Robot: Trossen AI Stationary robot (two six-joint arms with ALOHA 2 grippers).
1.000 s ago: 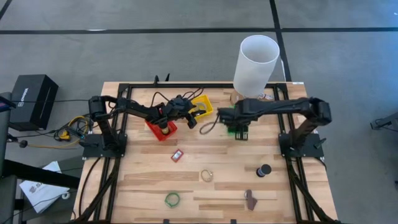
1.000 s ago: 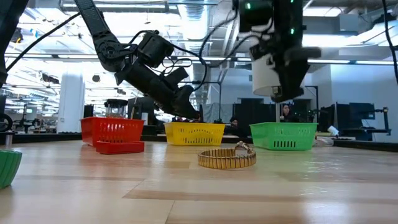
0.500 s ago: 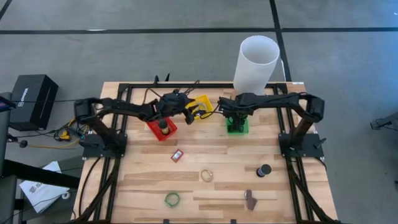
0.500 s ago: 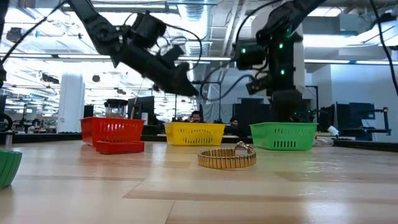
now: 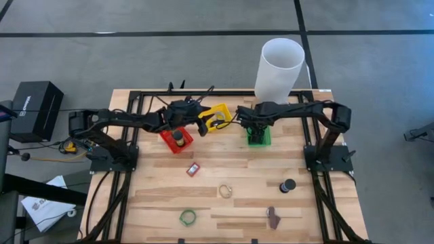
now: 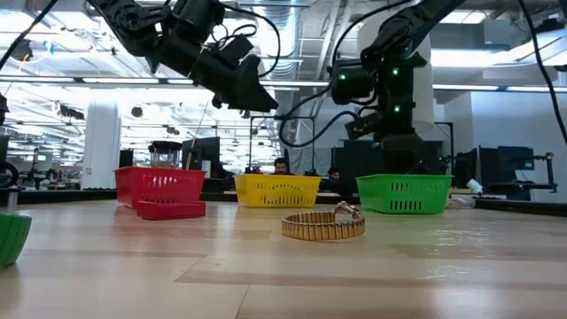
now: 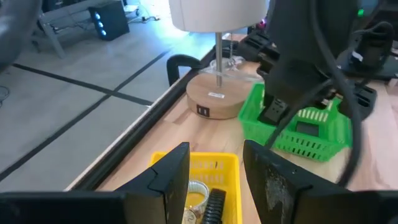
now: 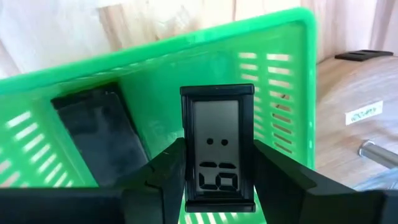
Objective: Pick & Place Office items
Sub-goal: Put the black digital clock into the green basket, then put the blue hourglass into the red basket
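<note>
My right gripper (image 5: 256, 131) is over the green bin (image 5: 264, 139), shut on a small black display piece (image 8: 216, 143). A dark rectangular piece (image 8: 99, 143) lies in that bin. My left gripper (image 7: 214, 152) is open and empty, raised above the yellow bin (image 5: 220, 112), which holds a silvery ring (image 7: 196, 193) and a dark piece (image 7: 214, 205). A black-lidded jar (image 5: 178, 136) sits in the red bin (image 5: 167, 143). A red block (image 5: 193, 169), gold band (image 5: 225, 191), green ring (image 5: 188, 217), black roll (image 5: 288, 185) and brown clip (image 5: 272, 217) lie on the table. My right gripper pinches the display piece between its two fingers, on its two long side edges (image 8: 188, 168) near the end toward the wrist. The fingers point down into the green bin and lie along the piece. Whether the piece's far end touches the bin floor, I cannot tell.
A tall white cylinder (image 5: 279, 68) on a round wooden base (image 7: 217, 99) stands just behind the green bin. A black frame (image 5: 139, 95) edges the table. The three bins stand in a row at the far side; loose items lie toward the near side.
My left gripper has risen over much the same spot, staying open. My right gripper has gone toward the table's far edge with the display piece and come down over the green bin.
</note>
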